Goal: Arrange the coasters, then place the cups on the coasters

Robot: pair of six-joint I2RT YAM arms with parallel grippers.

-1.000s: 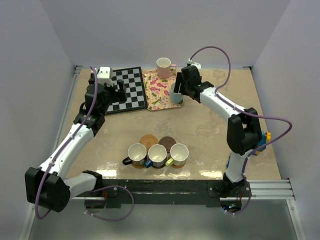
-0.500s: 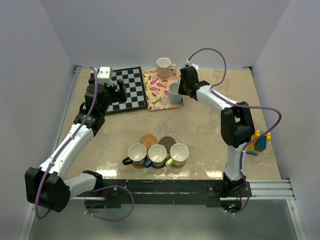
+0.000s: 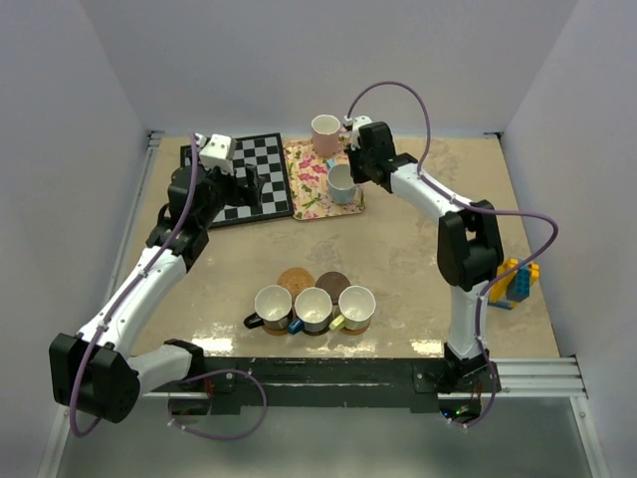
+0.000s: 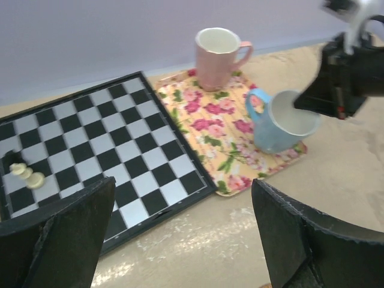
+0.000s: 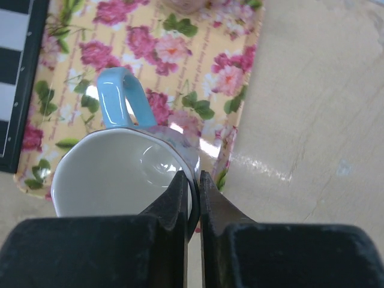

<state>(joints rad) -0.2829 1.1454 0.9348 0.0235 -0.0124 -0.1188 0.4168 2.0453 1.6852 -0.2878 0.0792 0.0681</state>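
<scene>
R tool (image 5: 193, 177) is clamped shut on the rim of the light blue mug (image 5: 120, 174), glazed w/ white inside: one finger inside the wall, one outside, handle off to the side of the pinch. Mug is at the near-right corner of the yellow floral rectangular tray (image 5: 234, 78) and looks tipped in left wrist view; can't tell if its base is off the tray. Pink handled mug (image 4: 217, 57) stands upright at tray's far end. L tool (image 4: 183, 183) hangs wide open, holding nothing, by the black-and-white chessboard (image 4: 90, 138). Free spots toward front of bench (image 3: 418, 249): round orange-brown coaster (image 3: 296, 279) and dark brown coaster (image 3: 332, 282), side by side just behind a row of three mugs (image 3: 314, 307). Judgement: mug is rigid, prob light, slick glaze, chips if dropped. Thin rim pinch lets it swing, so carry slow and set down flat.
</scene>
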